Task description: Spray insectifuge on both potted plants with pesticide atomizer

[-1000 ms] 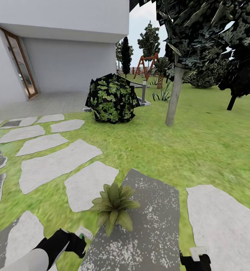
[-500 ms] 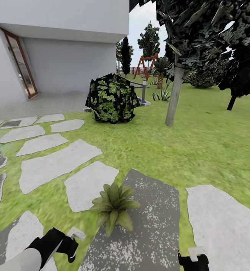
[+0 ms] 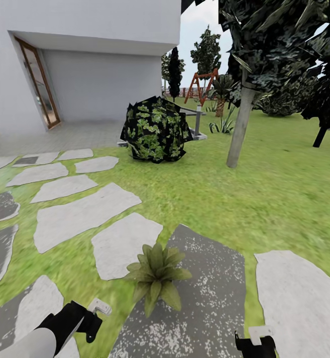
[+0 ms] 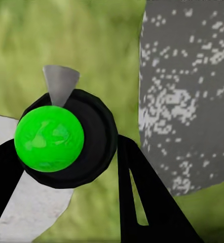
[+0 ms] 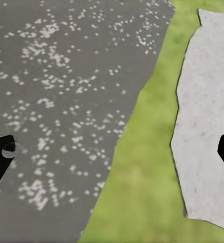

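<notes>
Since the earlier frames the whole head view has shifted slightly, so the camera has moved rather than the garden's things; the left arm itself has stayed in about the same place near the lower left corner of the view. Nearest, the left gripper (image 3: pixel 96 313) hangs low over the grass at the edge of a pale stepping stone (image 3: pixel 33 304), its fingers closed around the pesticide atomizer (image 4: pixel 66 136), whose dark round body and bright green part sit between the two black fingers (image 4: pixel 142 197) in the left wrist view, with a whitish nozzle tip pointing away from the camera. Its contents cannot be seen through the dark body. The bottle appears held nozzle-forward, presumably to keep it ready for spraying. The right gripper (image 3: pixel 256 340) hangs at the bottom edge of the head view over the dark speckled stone (image 3: pixel 209 298); its fingertips stand wide apart at the sides of the right wrist view with nothing between them. Just ahead, one potted plant (image 3: pixel 157 273) stands at the left edge of that dark stone, close to the left gripper; no pot is visible. Well beyond on the lawn (image 3: pixel 264 199) are a round leafy bush (image 3: pixel 157 129) and a tree trunk (image 3: pixel 239 124), and farther left the white house wall (image 3: pixel 95 84).
</notes>
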Robot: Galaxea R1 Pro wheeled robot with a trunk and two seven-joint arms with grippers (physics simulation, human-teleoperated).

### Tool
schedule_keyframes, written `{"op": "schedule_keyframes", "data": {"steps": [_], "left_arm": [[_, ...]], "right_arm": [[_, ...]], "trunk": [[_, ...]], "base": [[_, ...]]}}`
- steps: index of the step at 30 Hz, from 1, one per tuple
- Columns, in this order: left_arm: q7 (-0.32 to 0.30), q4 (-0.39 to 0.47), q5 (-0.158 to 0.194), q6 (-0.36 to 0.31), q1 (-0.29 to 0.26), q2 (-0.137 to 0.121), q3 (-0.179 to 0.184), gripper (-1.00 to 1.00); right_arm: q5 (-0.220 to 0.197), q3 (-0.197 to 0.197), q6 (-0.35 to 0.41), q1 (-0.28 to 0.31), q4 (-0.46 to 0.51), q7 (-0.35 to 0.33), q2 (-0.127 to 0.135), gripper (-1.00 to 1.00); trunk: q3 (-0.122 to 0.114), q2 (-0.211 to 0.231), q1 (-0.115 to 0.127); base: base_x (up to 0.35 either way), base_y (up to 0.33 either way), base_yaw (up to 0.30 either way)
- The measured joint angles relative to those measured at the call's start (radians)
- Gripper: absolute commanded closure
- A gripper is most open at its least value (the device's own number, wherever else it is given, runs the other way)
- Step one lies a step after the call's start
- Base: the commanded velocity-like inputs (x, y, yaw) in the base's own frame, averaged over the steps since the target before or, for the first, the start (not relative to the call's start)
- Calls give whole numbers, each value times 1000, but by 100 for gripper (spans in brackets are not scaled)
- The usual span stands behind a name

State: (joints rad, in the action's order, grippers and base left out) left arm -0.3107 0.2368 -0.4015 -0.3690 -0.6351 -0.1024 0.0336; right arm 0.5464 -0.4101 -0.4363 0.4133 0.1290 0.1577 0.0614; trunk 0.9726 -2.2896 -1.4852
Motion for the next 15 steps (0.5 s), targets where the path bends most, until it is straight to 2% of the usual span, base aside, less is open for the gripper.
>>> {"op": "schedule_keyframes", "data": {"steps": [4, 8, 12, 15], "left_arm": [[0, 1, 0, 0, 0, 3, 0, 100], [0, 1, 0, -1, 0, 2, -1, 100], [0, 2, 0, -2, 0, 3, -1, 100], [1, 2, 0, -3, 0, 3, -1, 100]], "right_arm": [[0, 0, 0, 0, 0, 0, 0, -100], [0, 0, 0, 0, 0, 0, 0, -100], [0, 0, 0, 0, 0, 0, 0, -100], [0, 0, 0, 0, 0, 0, 0, -100]], "trunk": [[0, 0, 0], [0, 0, 0], [0, 0, 0], [0, 0, 0]], "base": [[0, -50, 4], [0, -237, 18], [-69, -252, 222], [-103, -91, 209]]}}
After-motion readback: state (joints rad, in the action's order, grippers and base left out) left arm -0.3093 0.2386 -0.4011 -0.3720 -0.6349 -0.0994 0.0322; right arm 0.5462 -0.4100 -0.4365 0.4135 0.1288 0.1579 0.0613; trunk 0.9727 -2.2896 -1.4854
